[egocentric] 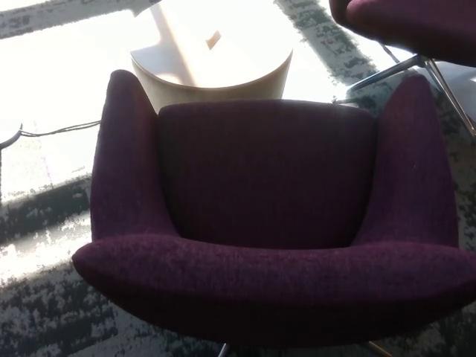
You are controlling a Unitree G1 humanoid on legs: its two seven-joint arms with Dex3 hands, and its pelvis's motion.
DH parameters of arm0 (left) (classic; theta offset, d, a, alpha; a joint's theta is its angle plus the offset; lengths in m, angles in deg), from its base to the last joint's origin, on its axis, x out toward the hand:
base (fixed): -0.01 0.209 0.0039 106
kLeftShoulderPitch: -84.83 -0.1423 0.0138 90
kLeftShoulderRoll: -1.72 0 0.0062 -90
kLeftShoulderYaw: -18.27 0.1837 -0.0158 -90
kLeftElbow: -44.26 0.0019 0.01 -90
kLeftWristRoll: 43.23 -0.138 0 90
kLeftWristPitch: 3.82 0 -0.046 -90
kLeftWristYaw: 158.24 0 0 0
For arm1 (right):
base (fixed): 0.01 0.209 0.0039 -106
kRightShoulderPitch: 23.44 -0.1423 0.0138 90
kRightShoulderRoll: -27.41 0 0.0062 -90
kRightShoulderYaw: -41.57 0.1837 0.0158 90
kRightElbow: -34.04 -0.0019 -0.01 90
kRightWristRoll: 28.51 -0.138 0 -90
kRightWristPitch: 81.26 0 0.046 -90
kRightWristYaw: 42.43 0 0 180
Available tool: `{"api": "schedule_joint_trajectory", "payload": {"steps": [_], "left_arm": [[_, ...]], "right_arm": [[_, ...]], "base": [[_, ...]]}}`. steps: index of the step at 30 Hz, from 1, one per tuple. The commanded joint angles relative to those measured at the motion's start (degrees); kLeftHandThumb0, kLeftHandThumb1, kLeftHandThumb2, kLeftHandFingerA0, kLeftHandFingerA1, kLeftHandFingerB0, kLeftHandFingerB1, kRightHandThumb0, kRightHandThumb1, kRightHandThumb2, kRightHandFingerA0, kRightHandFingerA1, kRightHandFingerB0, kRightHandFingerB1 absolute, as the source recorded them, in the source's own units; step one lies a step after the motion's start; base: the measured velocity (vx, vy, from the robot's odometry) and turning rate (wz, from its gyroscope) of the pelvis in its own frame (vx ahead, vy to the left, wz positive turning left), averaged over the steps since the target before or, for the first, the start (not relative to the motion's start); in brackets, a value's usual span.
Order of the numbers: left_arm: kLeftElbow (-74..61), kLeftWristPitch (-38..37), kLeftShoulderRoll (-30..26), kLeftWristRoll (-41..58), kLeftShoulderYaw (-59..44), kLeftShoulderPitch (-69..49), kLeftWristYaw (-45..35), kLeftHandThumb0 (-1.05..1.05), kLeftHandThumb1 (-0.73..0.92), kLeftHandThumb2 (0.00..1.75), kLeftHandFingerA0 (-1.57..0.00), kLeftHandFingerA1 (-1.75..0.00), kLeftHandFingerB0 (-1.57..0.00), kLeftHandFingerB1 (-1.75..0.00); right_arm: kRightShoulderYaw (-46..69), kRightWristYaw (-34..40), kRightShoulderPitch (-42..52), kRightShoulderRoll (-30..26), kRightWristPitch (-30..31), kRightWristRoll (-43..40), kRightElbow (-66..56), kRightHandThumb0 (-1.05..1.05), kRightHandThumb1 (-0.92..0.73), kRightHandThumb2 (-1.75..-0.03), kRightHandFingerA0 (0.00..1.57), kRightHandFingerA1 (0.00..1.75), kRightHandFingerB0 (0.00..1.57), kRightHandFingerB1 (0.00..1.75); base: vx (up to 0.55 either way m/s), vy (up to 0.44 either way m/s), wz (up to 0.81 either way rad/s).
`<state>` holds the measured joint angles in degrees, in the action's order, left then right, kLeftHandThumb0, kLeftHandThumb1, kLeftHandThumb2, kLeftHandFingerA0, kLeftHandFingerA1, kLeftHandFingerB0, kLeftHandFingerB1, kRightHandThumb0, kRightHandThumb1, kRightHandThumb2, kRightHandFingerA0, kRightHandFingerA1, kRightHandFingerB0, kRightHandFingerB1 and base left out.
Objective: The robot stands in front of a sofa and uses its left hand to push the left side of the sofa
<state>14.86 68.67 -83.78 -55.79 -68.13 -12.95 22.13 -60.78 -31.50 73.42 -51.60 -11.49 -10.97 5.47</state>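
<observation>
**Purple sofa fills the view; no robot hand shows**

At the far left a thin dark cable [52, 132] runs across the sunlit floor; the carpet [44, 312] beneath it is mottled dark grey and pale, with bright bands of light washing out the upper part; just right of the cable rises the sofa's left arm [123, 163], a tall rounded wing of deep purple fabric, tilted slightly outward; the sofa [268, 223] itself is seen from above and behind its curved backrest, which sweeps across the lower part of the picture from left edge to right edge; its seat cushion lies in the middle, between the two arms; behind the seat, near the top centre, stands a round pale wooden table [216, 71], its tabletop glaring in the sun and its side touching or just beside the sofa's front edge; further right the sofa's right arm [413, 171] mirrors the left one; at the top right corner a second purple chair [416, 26] stands on slim metal legs [401, 68]; neither the left nor the right hand is in the picture, so nothing can be said of their fingers.
</observation>
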Motion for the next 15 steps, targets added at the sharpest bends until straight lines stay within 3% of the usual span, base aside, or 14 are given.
{"api": "schedule_joint_trajectory", "payload": {"steps": [1,2,3,4,5,9,10,11,12,15], "left_arm": [[3.4,-14.8,-2.3,2.8,-2.2,0.2,-2.2,-0.73,0.79,1.14,-0.14,-0.51,-0.03,-0.42],[3.5,-15.4,-2.3,3.3,-2.7,0.4,-2.5,-0.76,0.89,0.88,-0.07,-0.38,-0.1,-0.36],[3.0,-15.4,-2.4,4.8,-4.0,0.6,-3.7,-0.67,0.81,1.16,-0.04,-0.46,-0.06,-0.38],[2.2,-15.1,-2.4,6.8,-5.7,0.7,-5.2,-0.67,0.81,1.16,-0.04,-0.46,-0.06,-0.38],[1.8,-14.9,-2.2,8.0,-6.8,1.1,-6.4,-0.69,0.92,0.81,-0.1,-0.35,-0.07,-0.27],[-0.7,-14.3,-3.0,12.1,-11.6,3.3,-9.9,-0.75,0.92,0.8,-0.09,-0.29,-0.07,-0.26],[-1.5,-14.0,-3.4,12.4,-12.2,4.1,-10.3,-0.83,0.85,1.2,-0.08,-0.34,-0.08,-0.27],[-2.4,-13.8,-3.5,11.9,-12.6,4.5,-9.0,-0.35,0.51,1.12,0.0,-0.48,0.0,-0.46],[-3.8,-13.8,-3.8,11.6,-13.3,4.7,-7.9,-0.76,0.79,1.18,-0.04,-0.41,-0.07,-0.39],[-5.9,-13.4,-4.2,14.2,-15.2,5.7,-12.3,-0.85,0.84,1.2,-0.04,-0.29,-0.11,-0.28]], "right_arm": [[-3.6,9.4,-0.3,0.7,-16.9,4.9,4.7,-0.45,-0.66,-0.6,0.84,0.77,0.72,0.47],[-3.8,10.0,-0.4,0.7,-17.2,5.1,5.0,-0.45,-0.67,-0.59,0.83,0.79,0.73,0.47],[-3.9,10.0,-0.6,0.6,-17.5,5.0,5.4,-0.46,-0.66,-0.6,0.83,0.81,0.73,0.47],[-3.9,9.8,-0.7,0.6,-17.9,4.8,5.7,-0.46,-0.66,-0.6,0.83,0.81,0.73,0.47],[-3.8,9.9,-1.1,0.5,-18.1,4.7,5.9,-0.47,-0.66,-0.6,0.82,0.82,0.74,0.47],[-4.4,10.9,-1.6,0.4,-18.9,4.9,6.7,-0.47,-0.66,-0.6,0.83,0.75,0.73,0.46],[-4.2,10.6,-1.8,0.4,-19.5,4.4,6.9,-0.45,-0.66,-0.6,0.83,0.76,0.72,0.47],[-4.1,10.5,-1.9,0.3,-19.8,4.2,7.1,-0.45,-0.66,-0.6,0.83,0.75,0.73,0.47],[-4.3,10.9,-2.1,0.2,-19.9,4.5,7.5,-0.46,-0.66,-0.6,0.83,0.75,0.72,0.46],[-5.0,12.1,-2.7,0.0,-20.0,5.2,8.3,-0.45,-0.66,-0.6,0.84,0.78,0.73,0.46]], "base": [[0.0,0.0,0.0],[0.0,0.0,0.0],[0.0,0.0,0.0],[0.0,0.0,0.0],[0.0,0.0,0.0],[0.0,0.0,0.0],[0.0,0.0,0.0],[0.0,0.0,0.0],[0.0,0.0,0.0],[0.0,0.0,0.0]]}}
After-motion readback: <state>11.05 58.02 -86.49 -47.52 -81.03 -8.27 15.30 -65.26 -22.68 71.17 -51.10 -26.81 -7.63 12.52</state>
